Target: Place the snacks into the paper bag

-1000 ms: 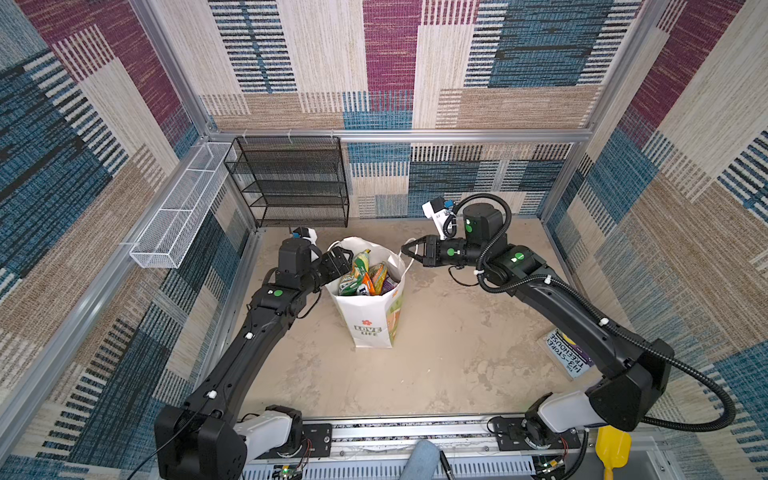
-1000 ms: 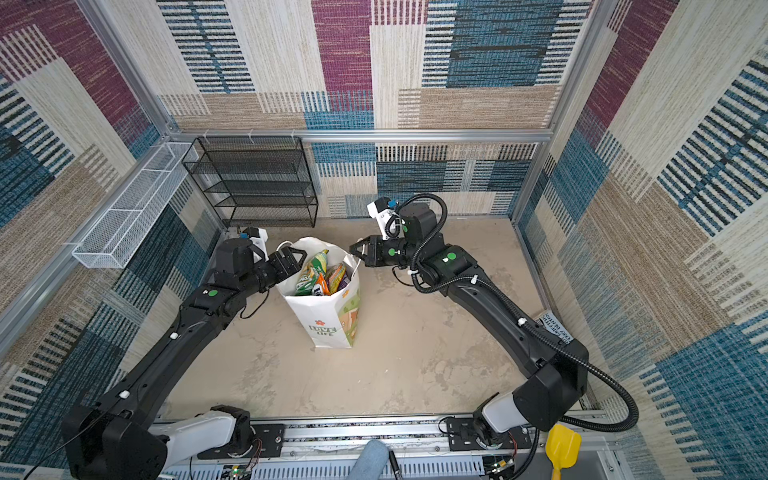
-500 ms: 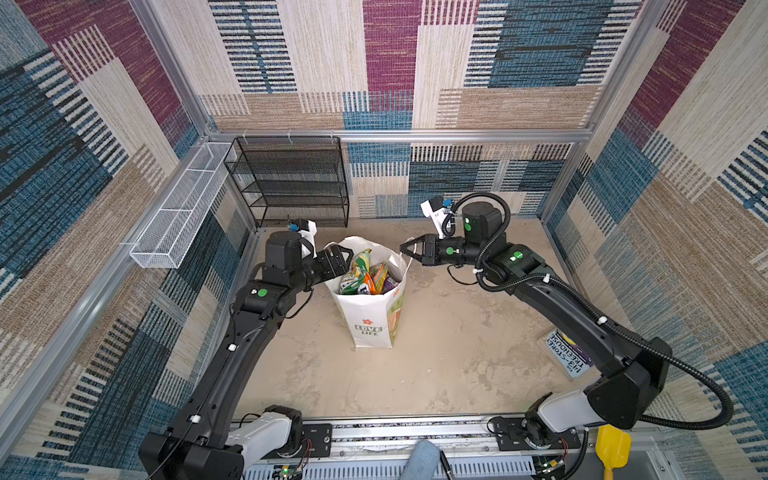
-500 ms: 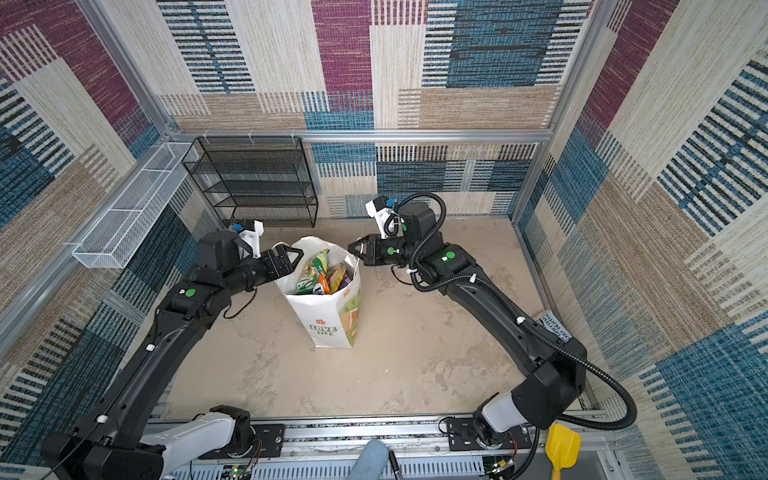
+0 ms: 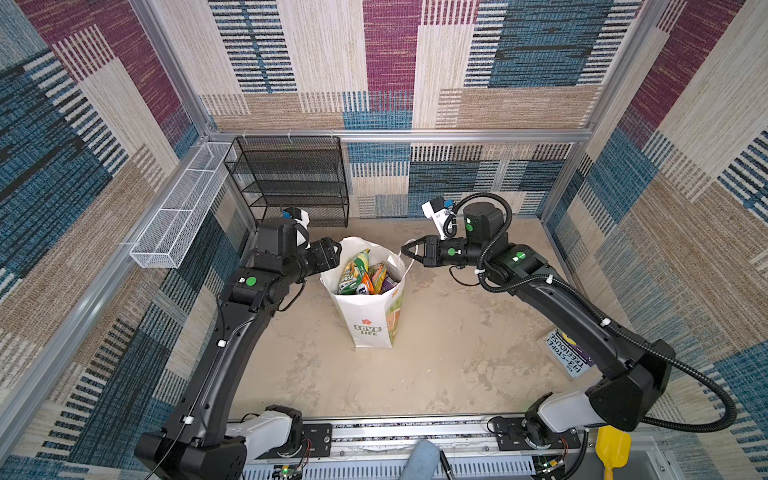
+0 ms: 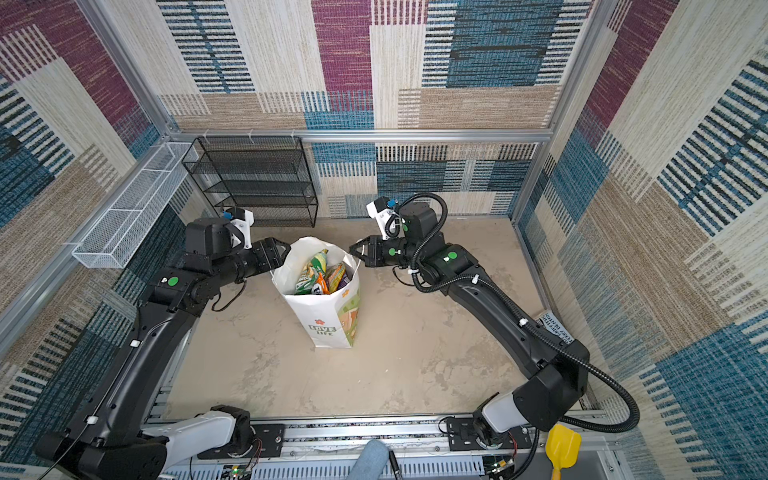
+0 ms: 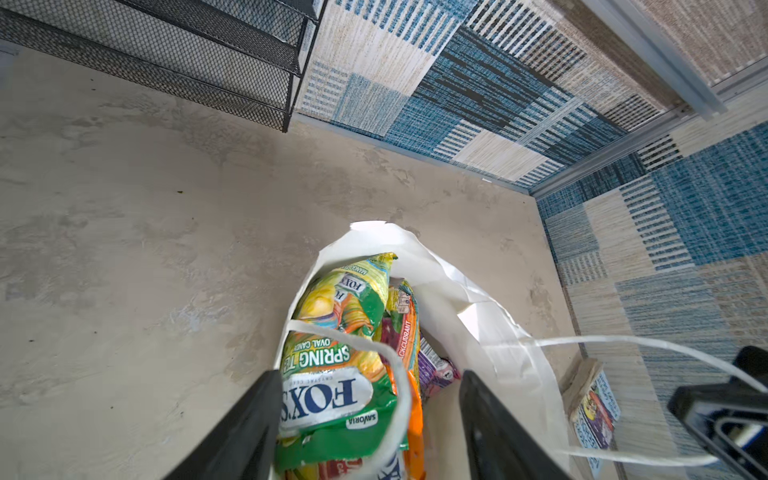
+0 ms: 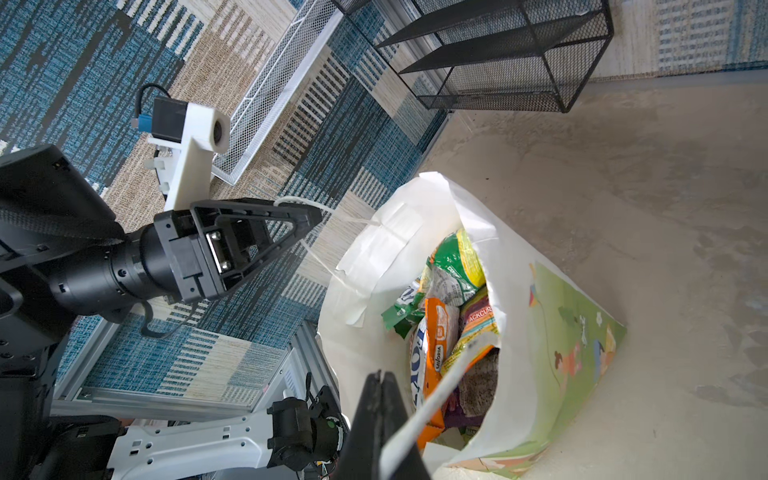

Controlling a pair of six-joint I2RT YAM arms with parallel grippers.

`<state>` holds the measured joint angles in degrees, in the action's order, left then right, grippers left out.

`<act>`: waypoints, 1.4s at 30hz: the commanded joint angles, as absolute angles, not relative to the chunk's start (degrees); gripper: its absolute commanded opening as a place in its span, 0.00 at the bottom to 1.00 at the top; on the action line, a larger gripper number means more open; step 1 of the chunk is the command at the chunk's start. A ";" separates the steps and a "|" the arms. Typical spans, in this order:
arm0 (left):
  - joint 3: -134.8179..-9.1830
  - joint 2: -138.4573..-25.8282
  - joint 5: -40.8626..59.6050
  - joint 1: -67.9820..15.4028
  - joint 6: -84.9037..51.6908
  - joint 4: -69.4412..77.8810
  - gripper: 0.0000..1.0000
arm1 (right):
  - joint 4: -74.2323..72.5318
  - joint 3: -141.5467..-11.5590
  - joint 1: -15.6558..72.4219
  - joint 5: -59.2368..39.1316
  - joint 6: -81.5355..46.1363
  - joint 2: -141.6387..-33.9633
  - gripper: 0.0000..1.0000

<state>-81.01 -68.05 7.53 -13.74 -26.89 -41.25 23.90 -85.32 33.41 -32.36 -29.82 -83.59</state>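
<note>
Presently my left gripper [image 7: 368,374] stands spread astride the near cord handle [image 7: 353,338] of the paper bag [image 5: 365,316], lower centre of frame. My right gripper [image 8: 380,376], pressed together, pinches the far handle [image 7: 623,338] taut.

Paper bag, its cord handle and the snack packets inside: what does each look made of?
The paper bag: matte white paper, judging by its creased, folded rim and printed side. The cord handle: white twisted paper or fibre string, likely; too blurred to tell. The snack packets: glossy printed plastic film, crinkled and catching highlights.
</note>
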 commanded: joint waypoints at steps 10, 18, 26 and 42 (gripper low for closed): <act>-82.35 -67.14 2.88 -13.45 -24.69 -43.41 0.42 | 21.62 -85.20 33.40 -32.24 -29.28 -82.79 0.00; -82.55 -69.01 6.48 -13.19 -24.78 -39.24 0.07 | 22.00 -85.51 33.15 -30.96 -28.32 -83.19 0.00; -94.69 -79.26 17.04 -13.34 -28.93 -39.80 0.00 | 24.53 -96.84 28.12 -34.42 -29.19 -89.84 0.00; -88.73 -78.75 23.57 -14.59 -35.21 -30.04 0.00 | 22.72 -93.61 25.39 -33.86 -29.40 -88.18 0.00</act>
